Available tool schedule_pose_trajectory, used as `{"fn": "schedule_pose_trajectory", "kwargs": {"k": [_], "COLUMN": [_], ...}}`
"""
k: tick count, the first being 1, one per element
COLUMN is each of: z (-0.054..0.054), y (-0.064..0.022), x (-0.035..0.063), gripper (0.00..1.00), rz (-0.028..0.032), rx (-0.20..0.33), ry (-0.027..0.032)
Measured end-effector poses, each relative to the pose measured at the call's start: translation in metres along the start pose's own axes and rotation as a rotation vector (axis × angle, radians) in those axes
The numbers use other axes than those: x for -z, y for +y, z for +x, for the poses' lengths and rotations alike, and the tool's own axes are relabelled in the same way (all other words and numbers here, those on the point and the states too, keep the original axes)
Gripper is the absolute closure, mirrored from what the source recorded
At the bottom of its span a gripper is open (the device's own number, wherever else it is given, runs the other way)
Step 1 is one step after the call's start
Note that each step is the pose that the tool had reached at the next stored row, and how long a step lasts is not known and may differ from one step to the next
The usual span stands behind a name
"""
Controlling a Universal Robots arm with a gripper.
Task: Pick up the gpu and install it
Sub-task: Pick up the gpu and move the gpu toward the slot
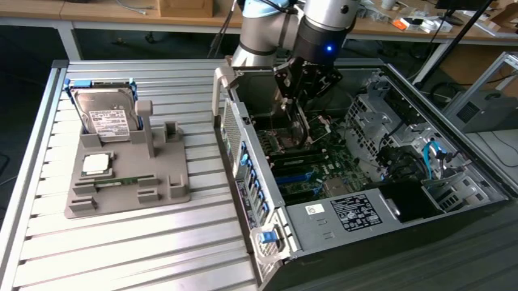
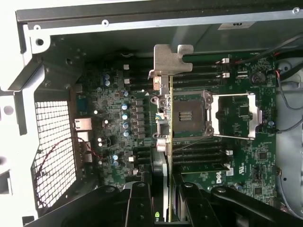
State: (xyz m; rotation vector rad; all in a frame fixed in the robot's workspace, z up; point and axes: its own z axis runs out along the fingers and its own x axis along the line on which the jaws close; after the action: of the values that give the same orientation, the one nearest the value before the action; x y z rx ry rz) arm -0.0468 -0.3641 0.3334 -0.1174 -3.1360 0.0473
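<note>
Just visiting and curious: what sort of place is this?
Likely a robotics lab: a robot arm holds a gpu inside an open computer case, spare parts sit in a grey holder.

Silver-grey tubular arm point(image 1: 328, 15) with pale blue joint caps point(image 1: 263, 7); a black wrist collar point(image 1: 310, 42) bears a small glowing blue light point(image 1: 328, 48); black end effector point(image 2: 166, 189) with bolted linkage bars

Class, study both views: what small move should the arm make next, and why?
Probably carry the gpu sideways, kept raised, toward the blue slots, which look like card slots. The fingers grip it edge-on above the edge of the open processor socket, so lowering it here would likely strike the socket.
</note>
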Motion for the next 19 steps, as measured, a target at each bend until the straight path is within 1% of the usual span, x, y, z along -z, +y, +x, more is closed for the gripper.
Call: {"fn": "schedule_pose_trajectory", "kwargs": {"k": [19], "z": [-0.016], "y": [0.0012], "x": [-0.0009], "gripper": [0.73], "rz": [0.0], "rx": [0.0], "ry": [0.0]}}
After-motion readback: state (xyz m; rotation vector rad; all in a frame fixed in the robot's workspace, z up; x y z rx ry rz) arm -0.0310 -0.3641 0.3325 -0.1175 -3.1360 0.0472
